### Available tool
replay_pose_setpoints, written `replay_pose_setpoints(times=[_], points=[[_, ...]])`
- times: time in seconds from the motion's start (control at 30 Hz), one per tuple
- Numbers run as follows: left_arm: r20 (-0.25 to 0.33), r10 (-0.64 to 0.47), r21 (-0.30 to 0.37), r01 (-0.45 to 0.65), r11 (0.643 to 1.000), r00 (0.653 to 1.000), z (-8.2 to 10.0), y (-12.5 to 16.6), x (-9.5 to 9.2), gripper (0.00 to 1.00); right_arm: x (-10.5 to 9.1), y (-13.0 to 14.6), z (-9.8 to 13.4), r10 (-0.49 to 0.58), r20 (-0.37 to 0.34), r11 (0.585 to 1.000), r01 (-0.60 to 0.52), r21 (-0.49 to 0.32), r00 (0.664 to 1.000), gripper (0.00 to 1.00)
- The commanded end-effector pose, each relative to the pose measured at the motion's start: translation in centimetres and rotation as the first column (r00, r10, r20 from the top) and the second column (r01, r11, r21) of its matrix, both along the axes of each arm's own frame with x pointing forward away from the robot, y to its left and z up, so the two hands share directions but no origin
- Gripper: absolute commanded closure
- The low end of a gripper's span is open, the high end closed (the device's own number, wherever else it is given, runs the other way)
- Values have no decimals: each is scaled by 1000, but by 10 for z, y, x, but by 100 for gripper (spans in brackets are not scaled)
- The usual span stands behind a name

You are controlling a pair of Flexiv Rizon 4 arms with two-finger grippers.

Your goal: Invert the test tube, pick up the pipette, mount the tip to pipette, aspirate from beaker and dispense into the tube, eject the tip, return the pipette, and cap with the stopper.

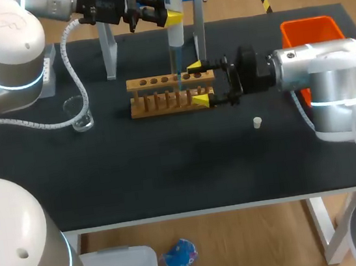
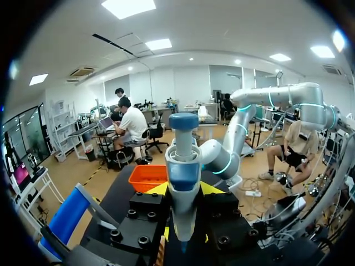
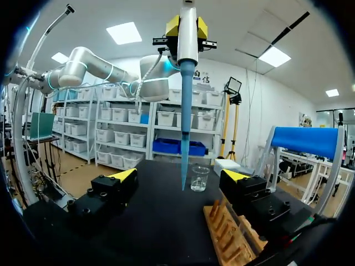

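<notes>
My left gripper (image 1: 174, 17) is high over the back of the table, shut on the white and blue pipette (image 1: 173, 6). The pipette's long blue tip (image 1: 176, 74) points down at the wooden tube rack (image 1: 161, 102). In the left wrist view the pipette (image 2: 183, 172) stands upright between the left gripper's (image 2: 184, 191) fingers. My right gripper (image 1: 199, 82) is open around the rack's right end, with nothing held. In the right wrist view the blue tip (image 3: 184, 138) hangs ahead of the right gripper (image 3: 177, 185), and the rack (image 3: 227, 235) lies beside one of its fingers. I cannot make out a test tube.
A glass beaker (image 1: 81, 114) stands left of the rack and shows again as the beaker (image 3: 199, 177) behind the tip. A small white stopper (image 1: 257, 121) lies right of centre. An orange bin (image 1: 307, 30) is at the back right. The blue pipette stand (image 1: 109, 50) rises behind the rack.
</notes>
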State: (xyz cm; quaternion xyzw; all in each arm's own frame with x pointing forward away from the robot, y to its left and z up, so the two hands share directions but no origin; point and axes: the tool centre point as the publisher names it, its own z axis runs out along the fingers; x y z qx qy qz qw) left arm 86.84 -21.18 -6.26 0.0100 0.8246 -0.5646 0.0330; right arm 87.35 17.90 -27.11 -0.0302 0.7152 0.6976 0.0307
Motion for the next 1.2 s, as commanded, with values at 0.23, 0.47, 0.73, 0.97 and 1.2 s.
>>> replay_pose_setpoints(times=[0.23,0.47,0.73,0.97,1.2], points=[[0,-1,-1,1,1000,1000,0,1,0,100,-10,-15,-4,-8,3,999,8,-40,1000,0],[0,-1,-1,1,1000,1000,0,1,0,100,-10,-15,-4,-8,3,999,8,-40,1000,0],[-9,79,23,-79,997,997,-8,46,18,100,-10,-15,-4,-8,3,999,8,-40,1000,0],[37,169,15,-170,985,985,-5,125,42,100,-10,-15,-4,-8,3,999,8,-40,1000,0],[57,197,44,-200,979,979,-12,182,61,100,-10,-15,-4,-8,3,999,8,-40,1000,0]])
